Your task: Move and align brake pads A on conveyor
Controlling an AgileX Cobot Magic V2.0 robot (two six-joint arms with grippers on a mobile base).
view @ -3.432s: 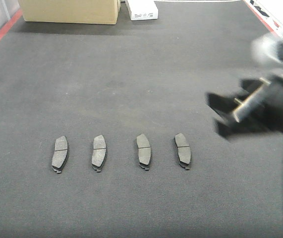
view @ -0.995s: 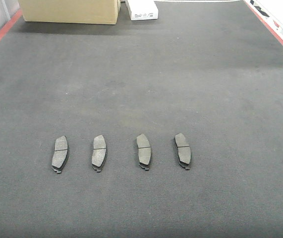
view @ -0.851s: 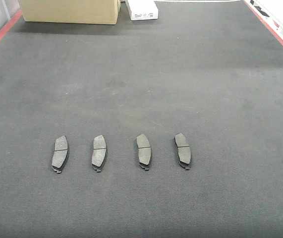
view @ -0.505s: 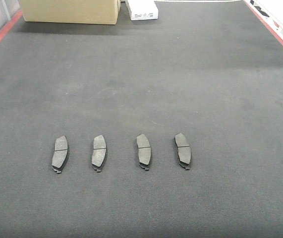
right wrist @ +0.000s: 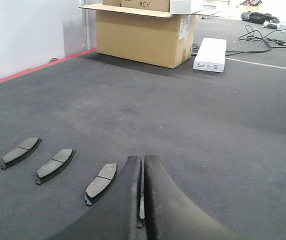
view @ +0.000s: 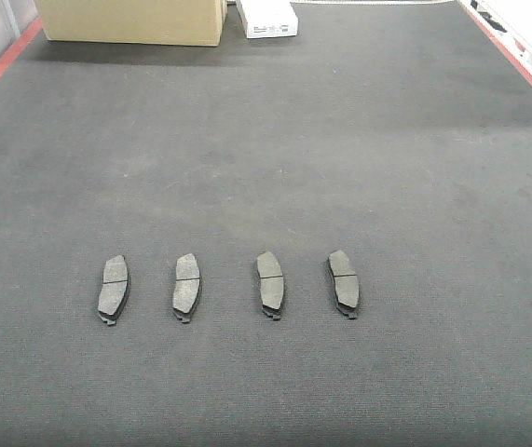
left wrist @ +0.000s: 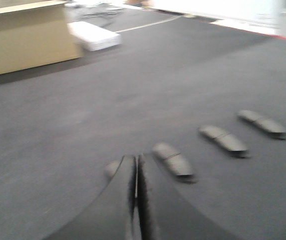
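Both claws — the left gripper (left wrist: 136,200) and the right gripper (right wrist: 143,200) — are pressed together on nothing, while the brake pads A (view: 270,283) are seen just ahead of them, laid in one even row on the conveyor (view: 275,140) — aligned, it is judged.

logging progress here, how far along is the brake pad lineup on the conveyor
It looks essentially done. All four brake pads lie in one evenly spaced row on the conveyor, each pointing lengthwise up the belt. Nothing is in hand: the left gripper and right gripper are both shut and empty. Nothing obvious is left.
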